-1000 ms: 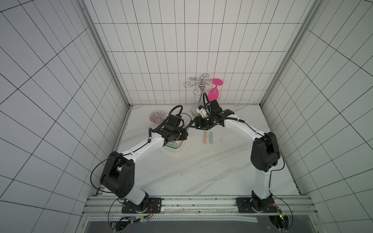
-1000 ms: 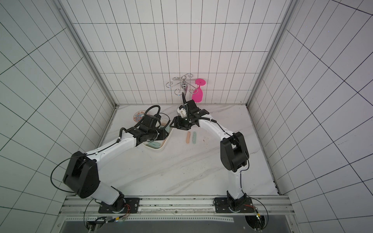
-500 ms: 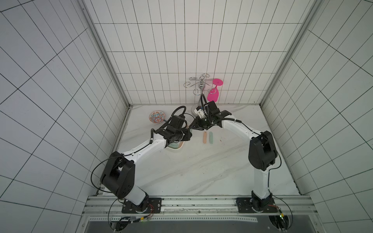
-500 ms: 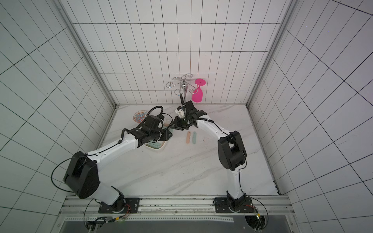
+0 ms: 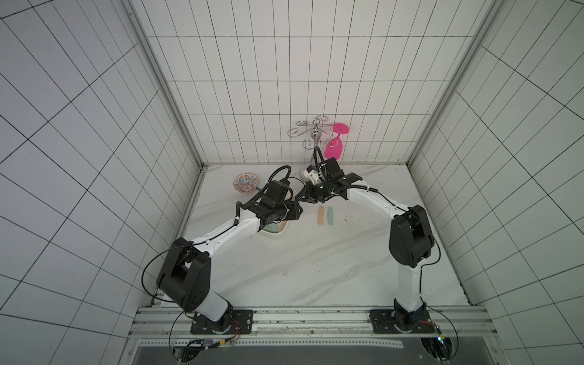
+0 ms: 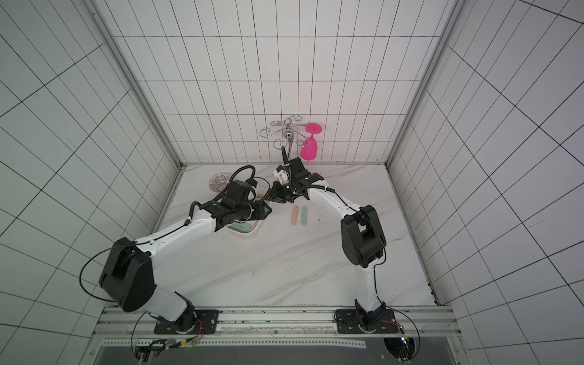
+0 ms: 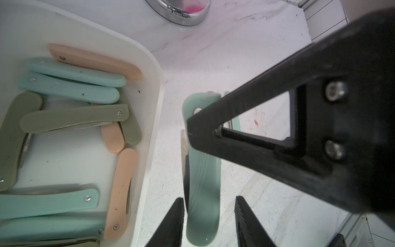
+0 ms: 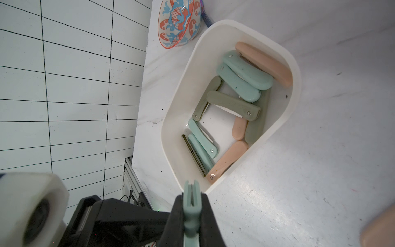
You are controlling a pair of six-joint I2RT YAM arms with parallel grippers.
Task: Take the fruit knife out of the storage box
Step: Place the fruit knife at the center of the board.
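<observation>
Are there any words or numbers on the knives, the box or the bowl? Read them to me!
None can be read. The folding fruit knives show only rivets, the storage box is plain white, and the patterned bowl has swirls, not letters. The robot arms show no readable label either.

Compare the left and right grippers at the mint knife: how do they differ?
The right gripper is shut on the mint knife near its rivet end. The left gripper is open, jaws straddling the other end with a gap. Both are outside the box, at the same knife.
</observation>
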